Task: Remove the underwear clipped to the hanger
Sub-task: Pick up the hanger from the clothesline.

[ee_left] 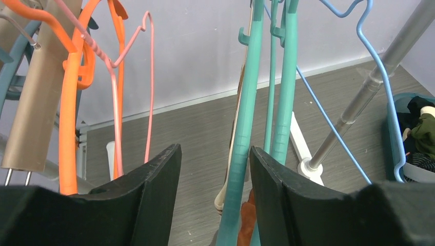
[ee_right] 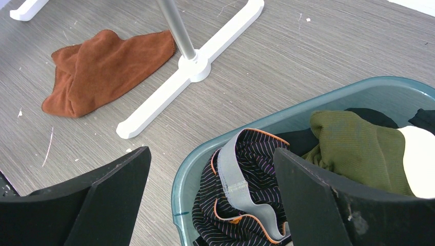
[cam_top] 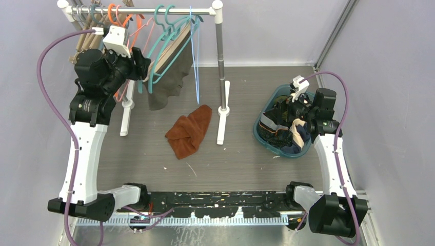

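while my left jaws stand half open around a teal hanger (ee_left: 241,146), my right jaws hang wide above the basket (ee_right: 308,110) of underwear (ee_right: 354,146).

The left arm (cam_top: 84,148) stretches up to the rack's (cam_top: 219,51) middle, the left gripper (ee_left: 215,154) jaws partly apart. The right arm (cam_top: 328,154) bends right of the rack, the right gripper (ee_right: 211,154) spread wide, tilted down.

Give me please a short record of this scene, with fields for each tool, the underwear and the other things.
left tool: open, jaws astride a teal hanger
right tool: open, empty, over the basket
hanging underwear: grey-brown, on the rack among teal hangers
basket: teal, holds striped underwear and olive underwear
rust-brown cloth: on the table by the rack's foot
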